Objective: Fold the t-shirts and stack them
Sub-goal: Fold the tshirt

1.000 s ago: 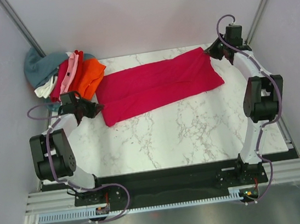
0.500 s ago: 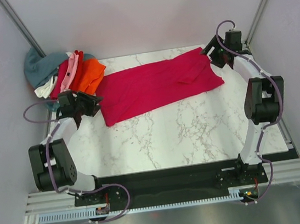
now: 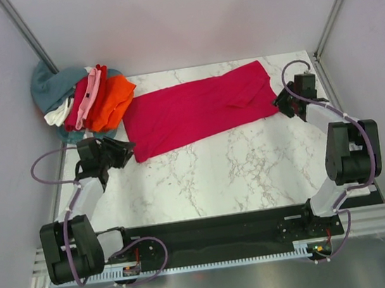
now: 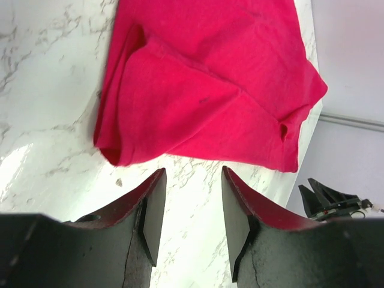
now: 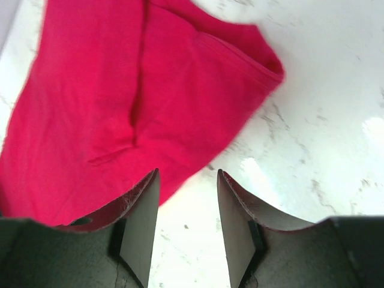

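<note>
A crimson-magenta t-shirt [image 3: 199, 110] lies folded into a long strip across the far part of the marble table; it also shows in the left wrist view [image 4: 204, 84] and the right wrist view [image 5: 132, 90]. A pile of other t-shirts [image 3: 83, 96], orange, red, pink, white and teal-grey, sits at the far left corner. My left gripper [image 3: 128, 148] is open and empty just off the strip's near left corner. My right gripper [image 3: 278, 102] is open and empty just off the strip's near right corner. Both sets of jaws stand apart over bare marble.
The marble table [image 3: 239, 173] is enclosed by grey walls on the left, back and right. The black base rail [image 3: 211, 230] runs along the near edge.
Both grippers have pulled back toward the near side: the right one from the strip's far right corner to its near right corner, the left one slightly nearer. The shirt lies flat.
</note>
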Controlling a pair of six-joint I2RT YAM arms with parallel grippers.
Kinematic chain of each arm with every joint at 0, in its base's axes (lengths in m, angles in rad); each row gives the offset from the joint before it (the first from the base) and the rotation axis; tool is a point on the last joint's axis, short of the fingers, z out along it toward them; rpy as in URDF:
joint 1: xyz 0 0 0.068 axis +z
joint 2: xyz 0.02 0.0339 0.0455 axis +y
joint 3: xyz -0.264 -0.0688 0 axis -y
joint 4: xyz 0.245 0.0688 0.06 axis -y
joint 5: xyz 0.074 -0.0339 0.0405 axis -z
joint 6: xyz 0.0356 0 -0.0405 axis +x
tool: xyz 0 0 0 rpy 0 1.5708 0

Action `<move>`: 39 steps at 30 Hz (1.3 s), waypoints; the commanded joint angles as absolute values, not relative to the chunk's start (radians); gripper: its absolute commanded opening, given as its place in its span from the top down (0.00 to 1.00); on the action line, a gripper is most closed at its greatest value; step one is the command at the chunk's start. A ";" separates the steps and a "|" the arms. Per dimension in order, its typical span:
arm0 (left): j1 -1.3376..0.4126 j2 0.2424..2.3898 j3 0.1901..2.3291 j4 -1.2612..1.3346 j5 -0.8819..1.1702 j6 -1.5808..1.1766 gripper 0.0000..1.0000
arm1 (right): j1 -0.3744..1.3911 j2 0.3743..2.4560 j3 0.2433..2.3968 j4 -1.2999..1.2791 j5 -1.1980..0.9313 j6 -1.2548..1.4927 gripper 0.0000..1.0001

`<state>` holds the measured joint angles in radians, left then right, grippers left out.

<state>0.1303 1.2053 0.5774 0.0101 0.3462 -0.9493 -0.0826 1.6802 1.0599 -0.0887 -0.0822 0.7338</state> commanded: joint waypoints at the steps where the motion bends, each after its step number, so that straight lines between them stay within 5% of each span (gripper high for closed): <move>1: 0.127 1.112 0.514 0.067 0.345 -0.949 0.51 | -0.094 1.667 1.005 -0.008 -0.035 0.755 0.50; 17: 0.127 1.045 0.434 0.081 0.333 -0.965 0.53 | -0.098 1.871 1.064 0.106 0.051 0.790 0.52; 18: 0.129 1.045 0.436 0.081 0.333 -0.963 0.54 | -0.098 1.884 1.066 0.107 0.054 0.790 0.55; 19: 0.127 1.043 0.437 0.078 0.333 -0.960 0.54 | -0.098 1.887 1.072 0.104 0.058 0.792 0.78; 22: 0.129 1.045 0.442 0.077 0.331 -0.957 0.54 | -0.103 1.888 1.077 0.094 0.080 0.795 1.00; 23: 0.127 1.045 0.442 0.074 0.331 -0.957 0.54 | -0.104 1.884 1.069 0.080 0.087 0.796 1.00; 39: 0.018 1.075 0.393 0.060 0.226 -0.948 0.48 | -0.118 1.215 0.408 0.094 0.192 0.876 1.00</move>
<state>0.0341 1.0637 0.4026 0.0399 0.2935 -0.9527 -0.1150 1.2892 0.4911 0.0731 0.1368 0.8631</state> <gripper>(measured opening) 0.515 0.007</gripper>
